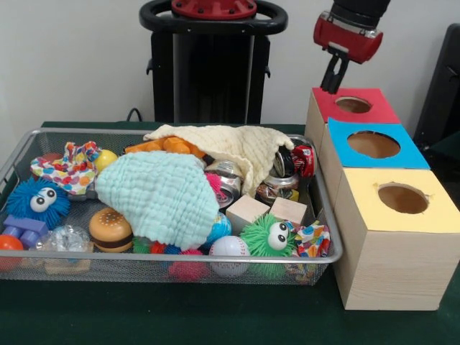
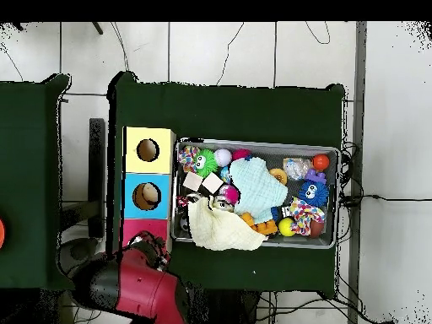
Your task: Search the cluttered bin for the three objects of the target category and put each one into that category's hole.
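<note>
Bin sits on desk, beside 3 boxes. Tool hangs above red box; gripper closed. Risk: cloths hide targets, causing snagged or wrong picks.

The robot's arm was black at its upper link, ending in a glossy red wrist housing with rounded edges and a pale band along its top. Below that hung the end effector, a narrow black piece. The pedestal was a black column with upright panels, topped by a black oval ring around a red cap. From overhead, the arm showed as a bulky red shell with black joints.
</note>
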